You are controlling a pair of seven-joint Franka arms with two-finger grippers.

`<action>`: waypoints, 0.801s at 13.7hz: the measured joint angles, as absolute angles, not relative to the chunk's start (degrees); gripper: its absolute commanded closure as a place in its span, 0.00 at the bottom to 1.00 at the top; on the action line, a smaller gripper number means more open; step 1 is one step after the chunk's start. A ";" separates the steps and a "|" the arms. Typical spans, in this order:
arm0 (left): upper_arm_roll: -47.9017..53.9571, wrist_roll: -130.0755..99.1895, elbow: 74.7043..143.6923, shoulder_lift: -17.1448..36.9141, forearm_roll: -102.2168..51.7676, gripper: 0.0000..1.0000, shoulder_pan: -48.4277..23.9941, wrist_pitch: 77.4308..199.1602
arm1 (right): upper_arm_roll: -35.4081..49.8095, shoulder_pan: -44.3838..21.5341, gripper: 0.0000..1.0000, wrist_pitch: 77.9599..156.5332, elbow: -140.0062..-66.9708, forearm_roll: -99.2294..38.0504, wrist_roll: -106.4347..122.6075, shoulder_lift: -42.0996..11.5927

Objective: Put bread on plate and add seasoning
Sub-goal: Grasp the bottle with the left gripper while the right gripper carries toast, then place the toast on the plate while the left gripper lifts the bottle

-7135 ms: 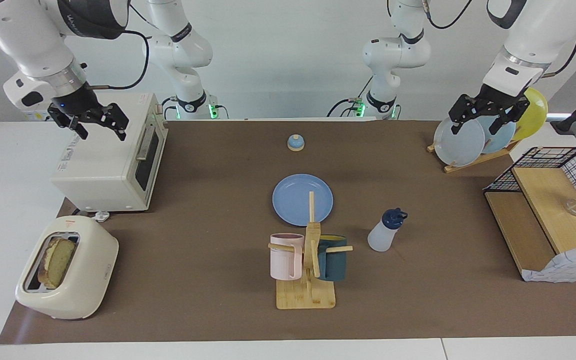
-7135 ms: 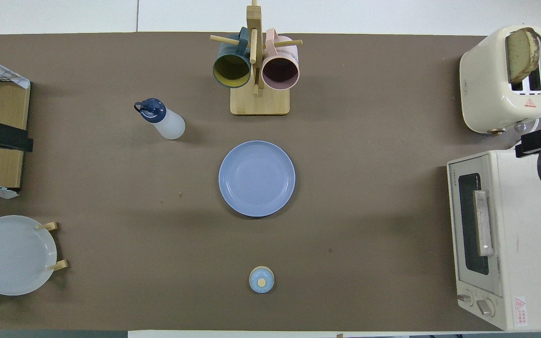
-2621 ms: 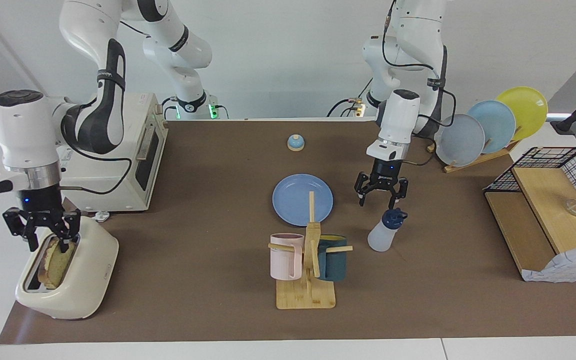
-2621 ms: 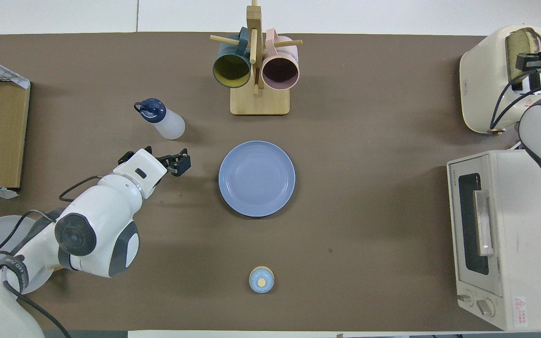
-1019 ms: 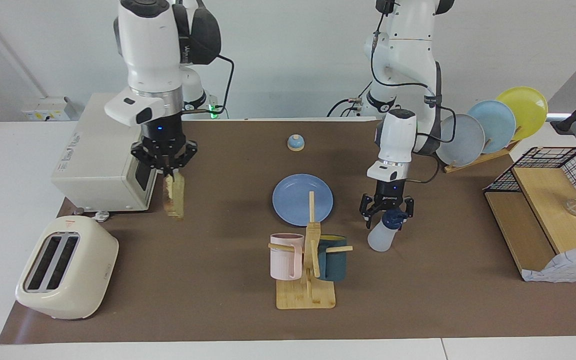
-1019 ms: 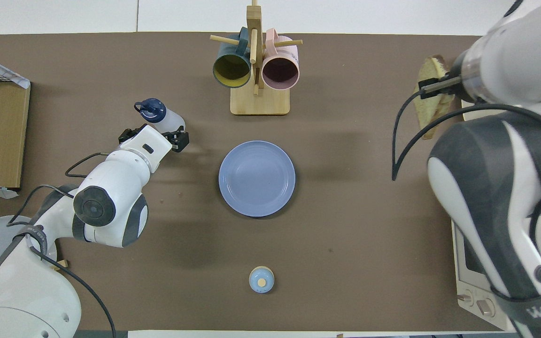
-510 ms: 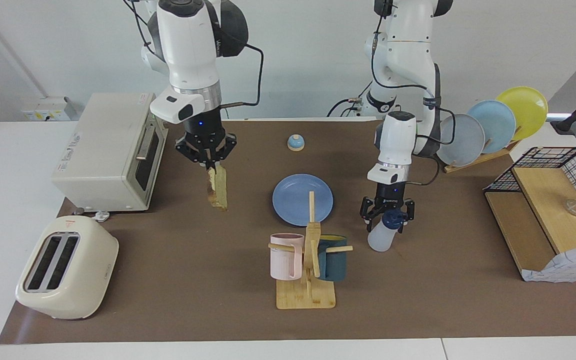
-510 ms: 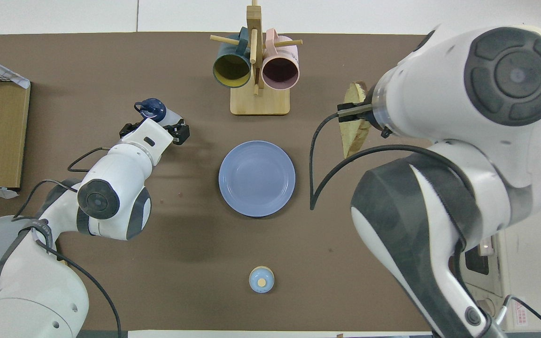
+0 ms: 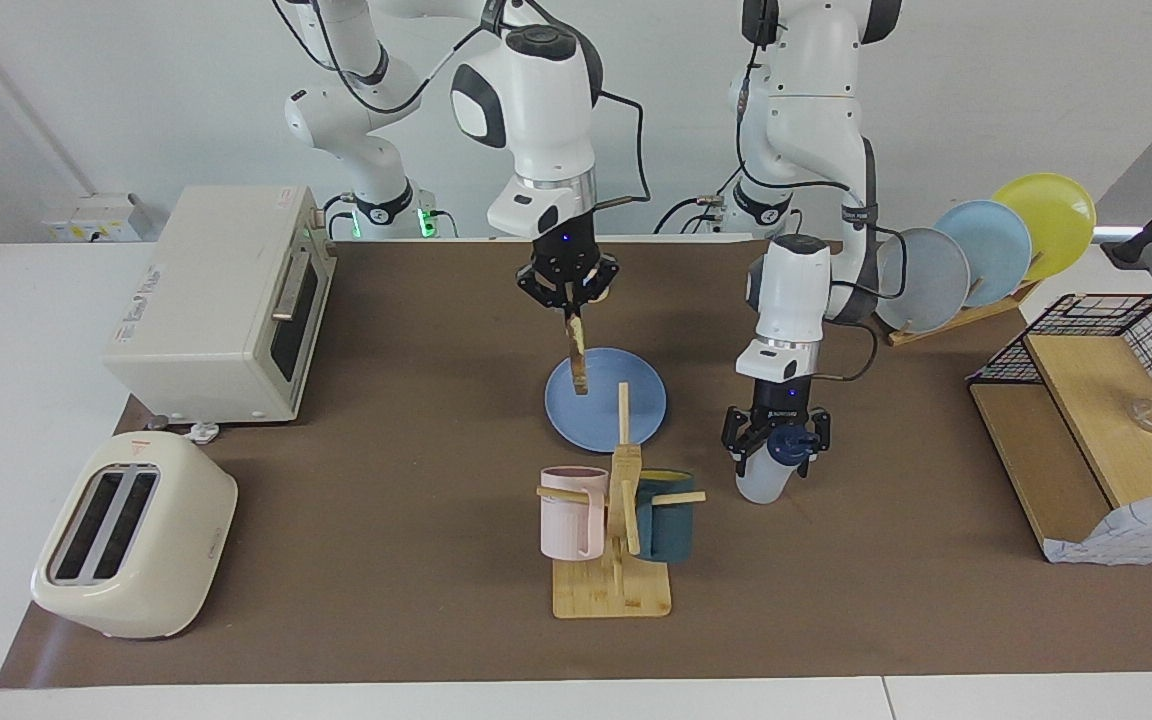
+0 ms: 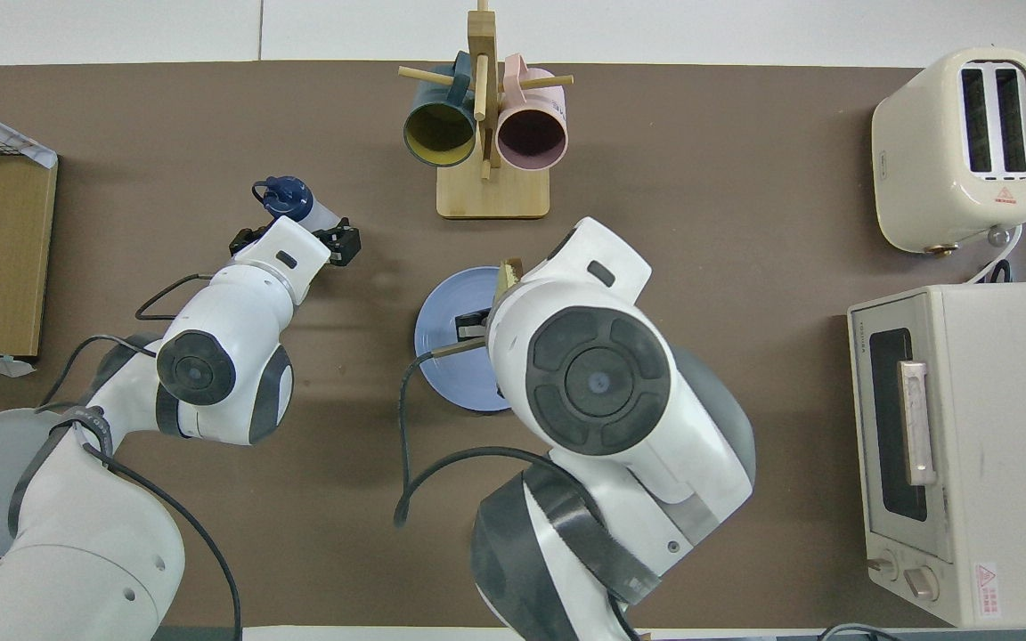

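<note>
- Right gripper (image 9: 569, 303) hangs over the plate (image 9: 636, 418), fingertips pinched on the top edge of the bread (image 9: 576, 358); the slice dangles on edge, its lower end over the plate's rim toward the right arm's end of the table. Whether it touches the plate, I cannot tell.
- From overhead the right arm's bulk hides most of the plate (image 10: 437, 343); only a sliver of bread (image 10: 505, 272) peeks out.
- Left gripper (image 9: 776, 458) is down around the seasoning (image 9: 760, 482), fingers spread wide on either side of its white body, not squeezing that I can see. The bottle stands on the table beside the plate, toward the left arm's end.
- Oven (image 9: 226, 300) and toaster (image 9: 131, 535) sit at the right arm's end; both toaster slots show dark.
- Mug rack (image 9: 616, 540), farther from the robots than the plate, hides part of the plate's rim.
- Plate rack (image 9: 976, 255) is partly hidden by the left arm.
- Bell: out of sight under the right arm.
</note>
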State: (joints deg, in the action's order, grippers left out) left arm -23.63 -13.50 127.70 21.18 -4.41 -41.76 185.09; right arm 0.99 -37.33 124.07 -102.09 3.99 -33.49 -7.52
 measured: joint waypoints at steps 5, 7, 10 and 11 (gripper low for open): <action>-23.70 -13.80 127.66 21.53 -4.77 0.31 -41.76 187.40 | 0.73 -38.65 1.00 132.16 -107.60 4.06 -34.63 -7.62; -23.73 -13.81 127.66 21.57 -5.30 0.69 -41.76 188.09 | 0.67 -38.66 1.00 135.64 -108.85 4.06 -34.63 -8.20; -23.76 -13.81 127.65 21.59 -5.51 1.00 -41.76 188.34 | 0.65 -38.64 1.00 140.75 -110.44 4.06 -34.63 -8.83; -23.77 -13.81 127.65 21.60 -5.51 1.00 -41.75 188.40 | 0.64 -38.62 1.00 142.01 -111.19 4.06 -34.63 -8.82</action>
